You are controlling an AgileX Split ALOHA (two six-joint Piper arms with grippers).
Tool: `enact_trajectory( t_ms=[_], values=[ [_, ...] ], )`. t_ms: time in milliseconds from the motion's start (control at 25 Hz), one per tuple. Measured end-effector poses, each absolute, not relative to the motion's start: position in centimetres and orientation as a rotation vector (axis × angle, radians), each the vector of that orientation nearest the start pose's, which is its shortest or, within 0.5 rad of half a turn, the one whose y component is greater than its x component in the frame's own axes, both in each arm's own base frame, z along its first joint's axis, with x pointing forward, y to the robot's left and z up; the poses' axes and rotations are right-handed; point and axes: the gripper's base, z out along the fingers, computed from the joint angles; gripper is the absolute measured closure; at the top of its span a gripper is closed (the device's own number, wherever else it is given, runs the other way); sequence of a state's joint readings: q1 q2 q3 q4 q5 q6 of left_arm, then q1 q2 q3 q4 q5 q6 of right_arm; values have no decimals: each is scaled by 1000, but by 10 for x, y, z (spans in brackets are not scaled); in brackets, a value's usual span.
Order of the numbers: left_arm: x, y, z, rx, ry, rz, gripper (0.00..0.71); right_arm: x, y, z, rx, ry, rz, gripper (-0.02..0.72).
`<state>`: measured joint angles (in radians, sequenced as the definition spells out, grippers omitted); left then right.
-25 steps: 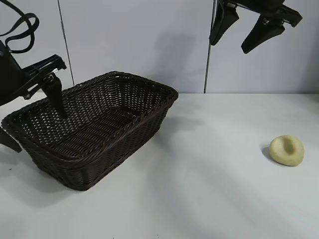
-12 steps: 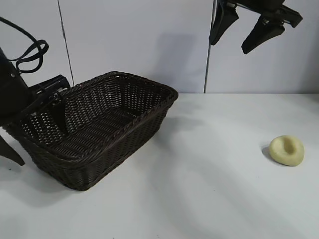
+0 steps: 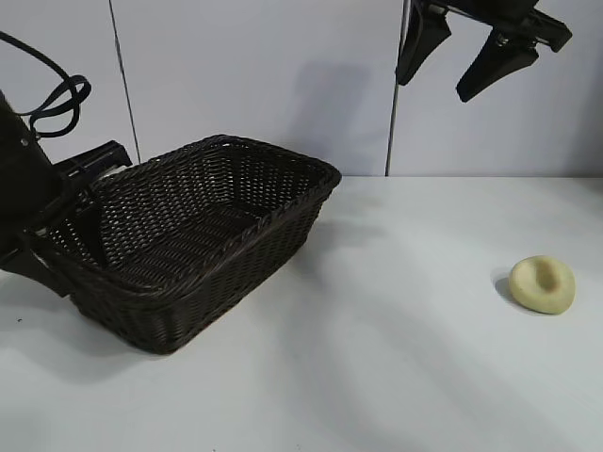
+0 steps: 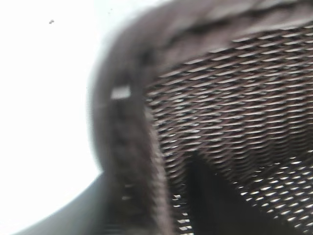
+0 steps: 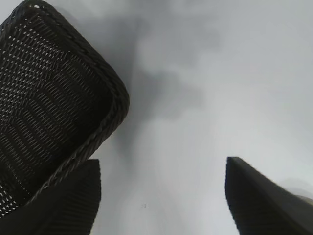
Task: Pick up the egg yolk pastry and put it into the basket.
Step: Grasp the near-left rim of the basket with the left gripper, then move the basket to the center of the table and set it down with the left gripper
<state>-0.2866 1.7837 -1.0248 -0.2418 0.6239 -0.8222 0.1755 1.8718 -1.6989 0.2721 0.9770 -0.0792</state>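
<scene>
The egg yolk pastry (image 3: 542, 283), a small pale yellow lump with a dimpled top, lies on the white table at the right, far from both grippers. The dark brown wicker basket (image 3: 217, 273) stands at the left. My left gripper (image 3: 61, 250) is at the basket's left end, with one finger inside and one outside, shut on the braided rim (image 4: 132, 147). The inner finger (image 4: 210, 196) shows dark against the weave. My right gripper (image 3: 435, 85) hangs open and empty high at the back right. It looks down on the table between its fingers (image 5: 63, 196) and on the basket's corner (image 5: 49, 98).
A white panelled wall stands behind the table. The table surface (image 3: 396, 358) runs between the basket and the pastry. Black cables loop above the left arm (image 3: 57, 99).
My left gripper has come down and closed over the basket's left rim. The basket has shifted slightly to the right. The right gripper and the pastry have not moved.
</scene>
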Motion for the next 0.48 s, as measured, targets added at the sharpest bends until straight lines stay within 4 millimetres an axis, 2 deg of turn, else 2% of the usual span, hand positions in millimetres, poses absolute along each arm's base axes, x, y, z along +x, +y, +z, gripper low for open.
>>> enact_trajectory(
  t_ms=[80, 360, 480],
  values=[
    [317, -106, 166, -1089, 2754, -442, 610, 407, 93, 305, -210, 2615, 382, 185],
    [316, -106, 166, -1101, 2761, -444, 613, 407, 93, 305, -210, 2615, 382, 185],
    [317, -106, 174, -1039, 2775, -450, 613, 407, 93, 305, -210, 2615, 382, 185]
  ],
)
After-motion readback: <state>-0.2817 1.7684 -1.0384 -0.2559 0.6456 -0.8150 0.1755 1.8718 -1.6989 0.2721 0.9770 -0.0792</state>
